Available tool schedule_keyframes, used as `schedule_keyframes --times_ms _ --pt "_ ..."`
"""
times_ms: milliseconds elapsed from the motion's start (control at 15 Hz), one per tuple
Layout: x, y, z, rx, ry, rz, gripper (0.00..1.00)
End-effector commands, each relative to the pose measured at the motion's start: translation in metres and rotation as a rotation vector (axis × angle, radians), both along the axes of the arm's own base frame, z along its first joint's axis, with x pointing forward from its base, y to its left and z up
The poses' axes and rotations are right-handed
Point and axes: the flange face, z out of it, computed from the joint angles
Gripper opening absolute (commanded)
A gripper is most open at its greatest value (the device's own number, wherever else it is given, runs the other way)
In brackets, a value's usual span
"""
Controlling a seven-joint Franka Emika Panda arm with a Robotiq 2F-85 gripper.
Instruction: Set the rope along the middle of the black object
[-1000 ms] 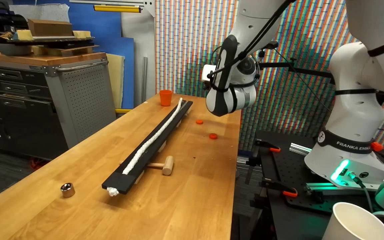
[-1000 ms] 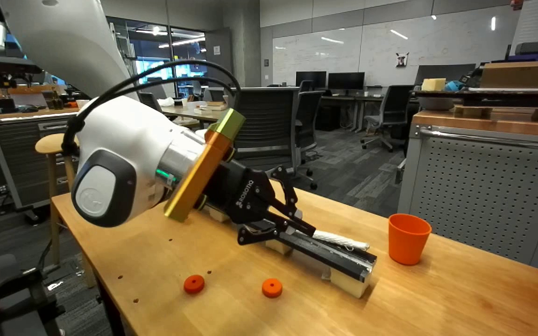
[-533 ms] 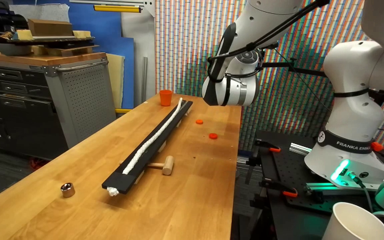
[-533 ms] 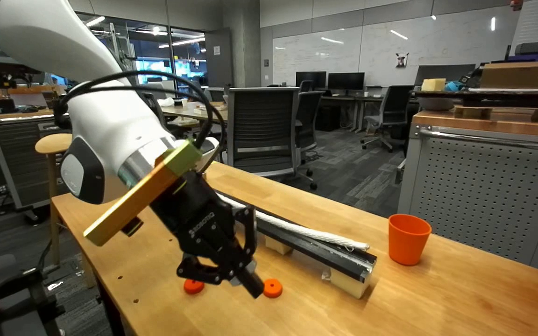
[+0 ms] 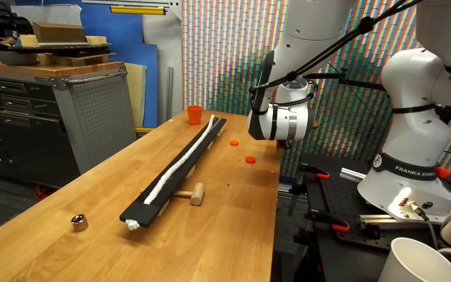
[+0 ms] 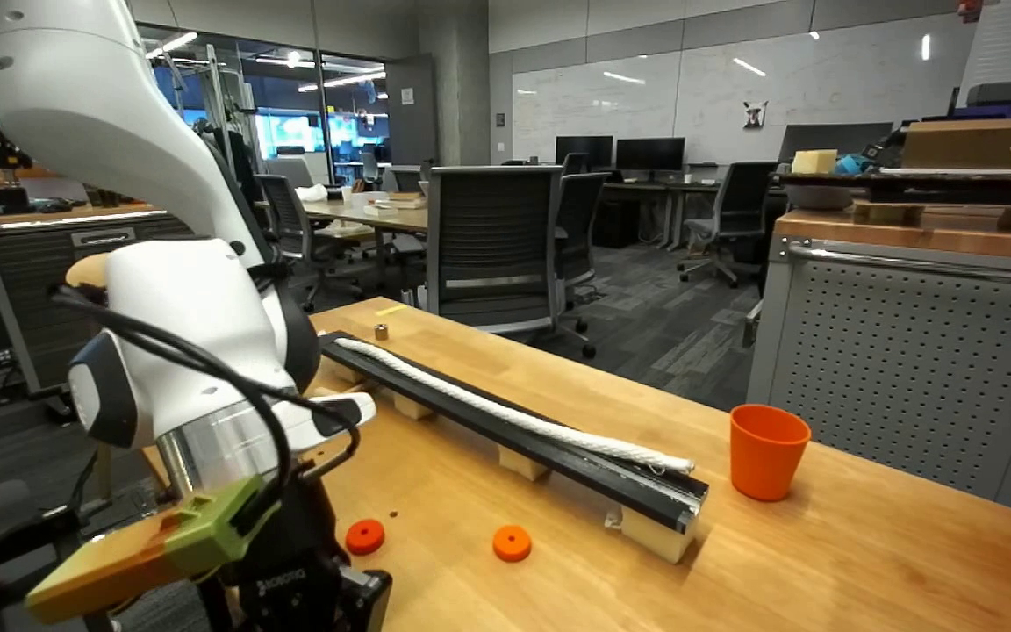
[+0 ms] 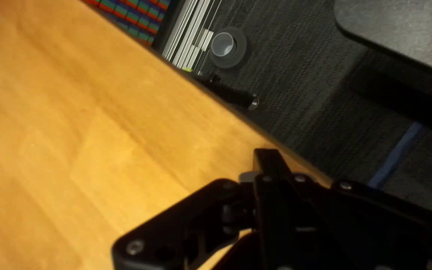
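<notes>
The white rope (image 6: 510,414) lay lengthwise on the black bar (image 5: 183,169) in both exterior views, bending slightly. Towards the small metal cylinder (image 5: 79,224) it ran near the bar's middle; towards the upright orange cup (image 6: 769,456) it lay nearer the edge away from the robot arm (image 6: 194,325). A white tuft (image 5: 132,225) stuck out at the cylinder end of the bar, and whether it belonged to the rope could not be told. Pale blocks (image 6: 651,533) held the bar off the wooden worktop (image 5: 225,239), and a mallet (image 5: 197,194) lay with its head just beside the bar and its handle reaching underneath. Two orange discs (image 6: 512,549) lay flat on the arm's side of the bar. The gripper (image 7: 267,153) pointed down by the worktop's edge, well apart from the rope, its fingers (image 7: 270,165) pressed together.
</notes>
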Motion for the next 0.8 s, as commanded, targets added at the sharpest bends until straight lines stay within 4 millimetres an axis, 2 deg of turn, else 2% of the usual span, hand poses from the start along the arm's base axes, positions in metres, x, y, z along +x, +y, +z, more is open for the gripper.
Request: schedule_keyframes --times_ms 0,400,600,733 --pt "-0.010 -0.008 -0.007 0.036 -0.053 -0.161 0.05" --pt "-0.003 -0.013 0.006 0.129 -0.179 -0.405 0.06" --pt "0.013 -0.015 0.020 0.191 -0.200 -0.508 0.06" --pt "0.036 -0.007 0.037 0.244 -0.215 -0.561 0.05"
